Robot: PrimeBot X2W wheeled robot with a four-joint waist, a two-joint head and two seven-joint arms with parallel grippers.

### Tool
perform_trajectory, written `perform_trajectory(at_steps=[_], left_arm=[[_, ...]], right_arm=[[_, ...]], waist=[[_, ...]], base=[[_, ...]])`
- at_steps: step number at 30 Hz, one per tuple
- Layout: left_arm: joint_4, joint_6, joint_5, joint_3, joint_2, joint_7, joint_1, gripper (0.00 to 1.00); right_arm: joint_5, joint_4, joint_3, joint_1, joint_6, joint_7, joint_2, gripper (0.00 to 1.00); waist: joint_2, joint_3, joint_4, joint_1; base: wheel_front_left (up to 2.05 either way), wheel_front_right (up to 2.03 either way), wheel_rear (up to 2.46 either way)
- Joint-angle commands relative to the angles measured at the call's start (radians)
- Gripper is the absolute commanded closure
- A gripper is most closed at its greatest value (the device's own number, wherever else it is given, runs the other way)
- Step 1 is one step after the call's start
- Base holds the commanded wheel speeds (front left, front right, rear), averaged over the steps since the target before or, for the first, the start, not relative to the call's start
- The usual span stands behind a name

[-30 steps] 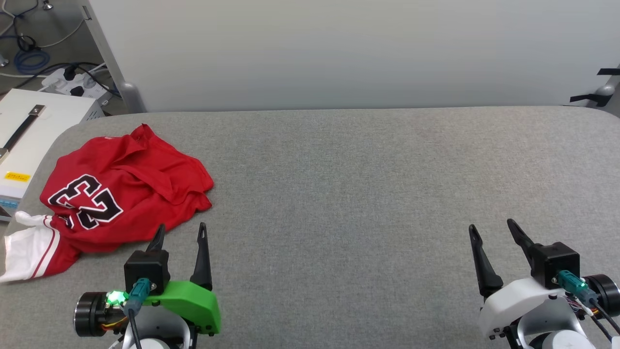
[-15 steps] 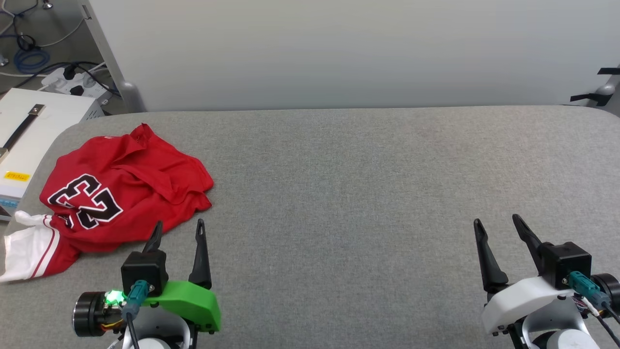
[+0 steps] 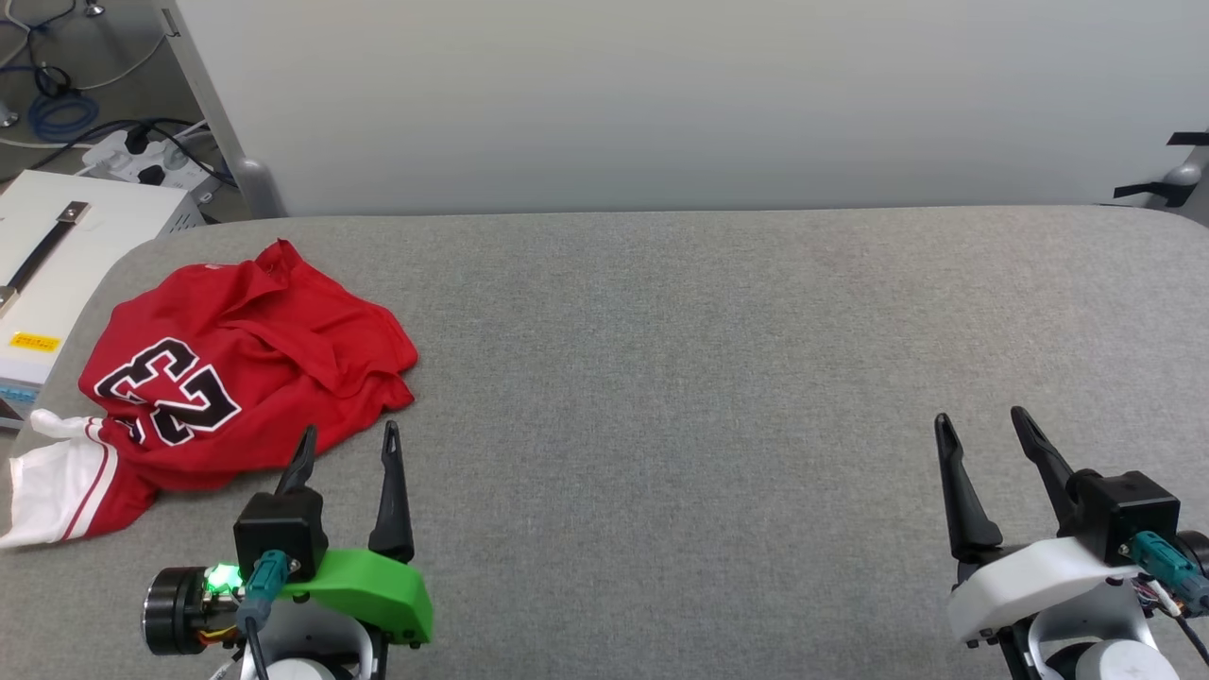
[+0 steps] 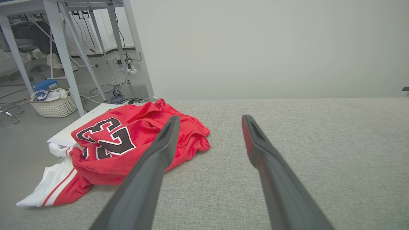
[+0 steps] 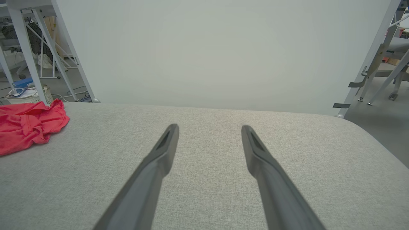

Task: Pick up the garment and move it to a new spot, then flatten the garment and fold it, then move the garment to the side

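One crumpled red garment (image 3: pixel 247 364) lay at the far left of the grey padded table (image 3: pixel 680 359), its "23" showing and a white sleeve (image 3: pixel 52 477) trailing toward the edge. Just beside its near hem, the left gripper (image 3: pixel 349 433) hovered, fingers spread and empty. Well apart, at the right, the right gripper (image 3: pixel 979 417) likewise stood spread, holding nothing.

- garment (image 3: pixel 283 349): soft red cloth, faint sheen.
- tabletop (image 3: pixel 708 331): grey woven fabric, matt, slightly rough.
- left claw (image 3: pixel 350 429), right claw (image 3: pixel 979 416): smooth dark matt plastic.
- cover (image 3: pixel 368 590) behind left claw: smooth green plastic.
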Motion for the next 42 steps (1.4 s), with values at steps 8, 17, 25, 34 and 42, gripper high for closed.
perform_trajectory(at_steps=[8,17,25,34,42], left_arm=[[-0.009,0.013,-0.013,-0.005,-0.002,-0.025,0.006,0.0],[-0.008,0.016,-0.021,-0.009,-0.002,-0.044,0.009,0.0],[-0.005,0.016,-0.023,-0.015,-0.002,-0.061,0.016,0.0],[-0.003,0.02,-0.023,-0.021,-0.003,-0.079,0.023,0.0],[0.001,0.024,-0.02,-0.025,-0.003,-0.096,0.029,0.0]], right_arm=[[0.025,-0.017,0.0,0.016,0.0,-0.028,-0.001,0.0],[0.043,-0.02,-0.002,0.025,0.0,-0.046,-0.001,0.0],[0.06,-0.025,-0.002,0.031,0.0,-0.063,-0.001,0.0],[0.057,-0.025,0.001,0.041,0.0,-0.081,-0.001,0.0],[0.054,-0.024,-0.004,0.05,0.0,-0.098,-0.001,0.0]], waist=[[0.0,0.0,0.002,0.0],[0.0,0.001,0.005,0.0],[0.0,0.001,0.008,0.0],[0.0,-0.001,0.011,0.0],[0.0,-0.004,0.012,0.0]], base=[[0.0,0.0,0.0],[0.0,0.0,0.0],[0.0,0.0,0.0],[0.0,0.0,0.0],[0.0,0.0,0.0]])
